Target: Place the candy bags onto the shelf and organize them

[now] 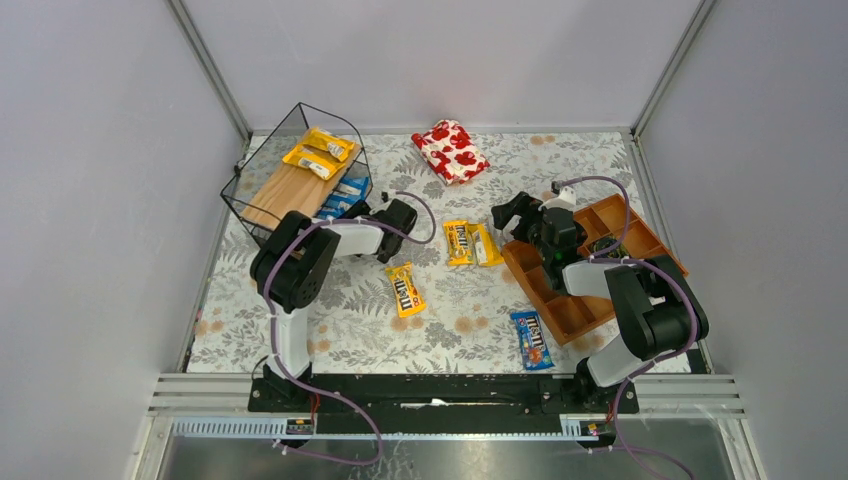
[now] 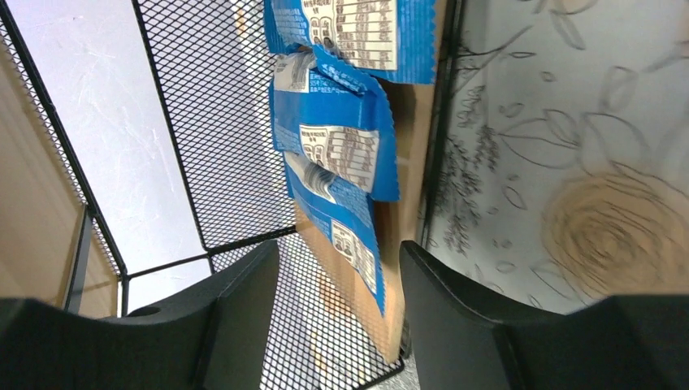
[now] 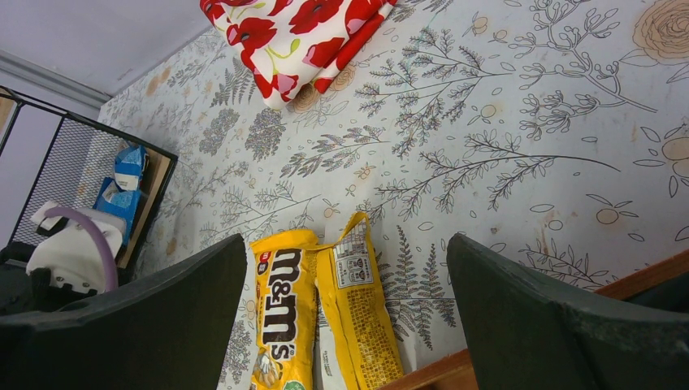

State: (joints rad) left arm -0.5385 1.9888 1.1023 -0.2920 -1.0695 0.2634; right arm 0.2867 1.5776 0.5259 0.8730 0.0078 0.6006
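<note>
The table [image 1: 600,160] carries the shelf [image 1: 280,195] at 10 o'clock, its boards running from 1 towards 7 o'clock. The tray [image 1: 560,305] lies at 3 and the red pouch [image 1: 451,150] at 12.

Two yellow bags [image 1: 312,162] lie on the upper board. The blue bags [image 2: 341,146] overlap in a row along the lower one, their long sides lying across the board, probably so that more will fit.

The left gripper [image 2: 340,260] is at the near end of that row. Its jaws stand apart around the nearest blue bag and press on nothing that I can see: released. The right gripper [image 3: 345,244] hangs spread wide and empty over the yellow pair [image 3: 284,317] at table centre, well placed to pick one. That pair lies side by side, long axes 12 to 6.

A single yellow bag [image 1: 406,290] at 7 and a single blue bag [image 1: 531,340] at 5 both point from 11 to 5, not yet shelved.
</note>
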